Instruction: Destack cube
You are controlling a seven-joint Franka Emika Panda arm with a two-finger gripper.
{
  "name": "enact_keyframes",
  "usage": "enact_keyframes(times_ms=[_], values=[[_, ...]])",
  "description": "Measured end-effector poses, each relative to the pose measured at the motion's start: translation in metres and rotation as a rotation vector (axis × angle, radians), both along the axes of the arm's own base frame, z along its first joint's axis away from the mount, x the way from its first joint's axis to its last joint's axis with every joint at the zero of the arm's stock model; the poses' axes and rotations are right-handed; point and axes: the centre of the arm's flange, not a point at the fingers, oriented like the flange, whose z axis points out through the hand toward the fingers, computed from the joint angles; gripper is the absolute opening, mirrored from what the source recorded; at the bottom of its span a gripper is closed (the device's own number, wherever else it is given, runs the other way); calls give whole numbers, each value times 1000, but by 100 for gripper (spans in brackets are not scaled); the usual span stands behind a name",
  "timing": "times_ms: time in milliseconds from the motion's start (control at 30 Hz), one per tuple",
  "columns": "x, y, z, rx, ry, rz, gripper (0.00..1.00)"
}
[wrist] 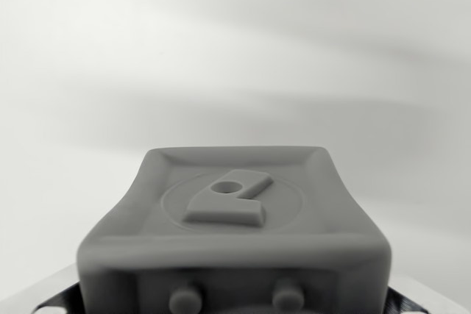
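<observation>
Cube [234,226] low, centred on surface [221,56]

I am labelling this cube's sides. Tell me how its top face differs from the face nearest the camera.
The cube's top face carries a ringed, raised emblem with a round hole; the near face carries two small round studs. The top face shows whole and fairly sharp; the near face is blurred and cut off by the picture's bottom edge. Both are the same plain grey.
</observation>
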Motion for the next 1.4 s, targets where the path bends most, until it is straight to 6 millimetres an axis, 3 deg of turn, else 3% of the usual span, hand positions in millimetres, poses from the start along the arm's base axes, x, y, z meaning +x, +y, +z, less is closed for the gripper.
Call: enact_keyframes(times_ms=[300, 867, 1400], values=[[-5, 13, -4, 1, -2, 23, 0], [-5, 12, -56, 0, 2, 21, 0], [-5, 12, -87, -1, 1, 21, 0]])
